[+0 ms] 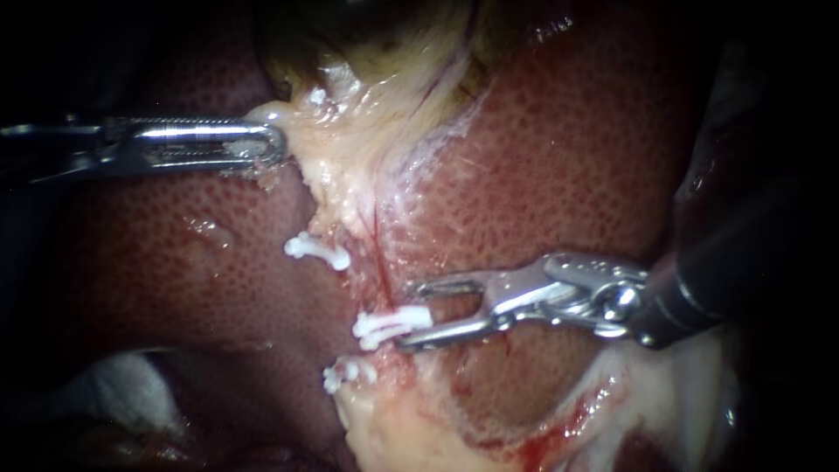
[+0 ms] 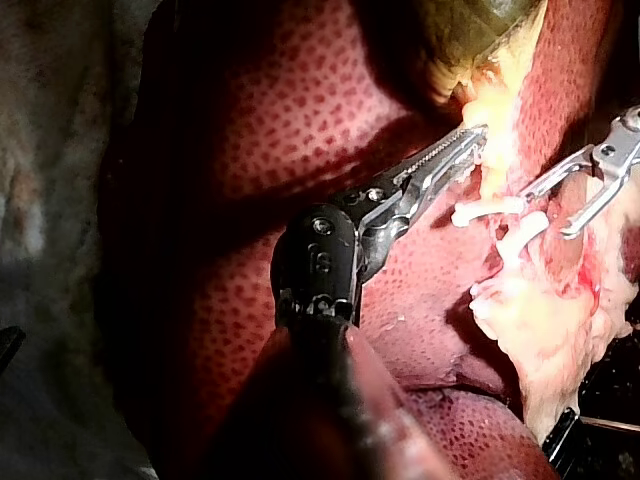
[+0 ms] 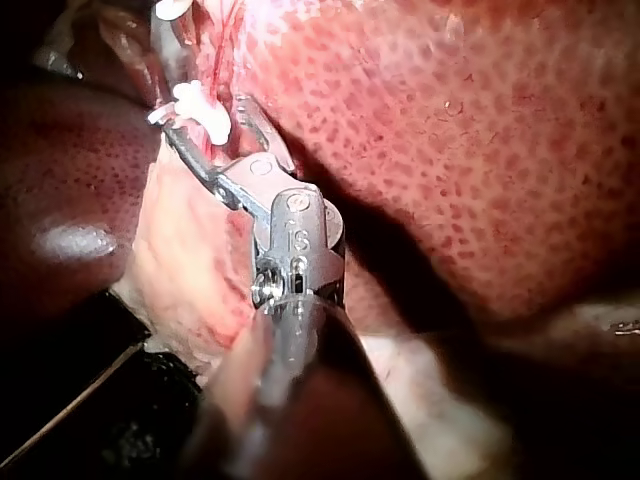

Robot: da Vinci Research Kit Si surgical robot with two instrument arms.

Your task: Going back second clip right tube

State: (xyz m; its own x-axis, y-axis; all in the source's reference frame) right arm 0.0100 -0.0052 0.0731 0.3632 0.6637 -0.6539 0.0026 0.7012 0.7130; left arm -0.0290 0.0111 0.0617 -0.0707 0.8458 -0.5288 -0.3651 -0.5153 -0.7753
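My right instrument (image 1: 409,315) comes in from the right, its jaws open with a clear gap. A white clip (image 1: 389,325) sits across the pale, red-streaked tube (image 1: 379,267), its end lying in the mouth of those jaws. A second white clip (image 1: 348,374) lies just below it and a third (image 1: 316,251) up to the left. The right wrist view shows the same open jaws (image 3: 200,108) straddling the clip (image 3: 208,120). My left instrument (image 1: 271,144) is shut on pale tissue at the gallbladder's (image 1: 367,44) neck; the left wrist view shows this grip (image 2: 470,140).
Red, speckled liver (image 1: 568,157) surrounds the site on both sides. Pale fatty tissue with some blood (image 1: 542,428) lies below the right instrument. A white gauze (image 1: 131,385) sits in the dark lower left. My right instrument (image 2: 548,212) shows beside the clips in the left wrist view.
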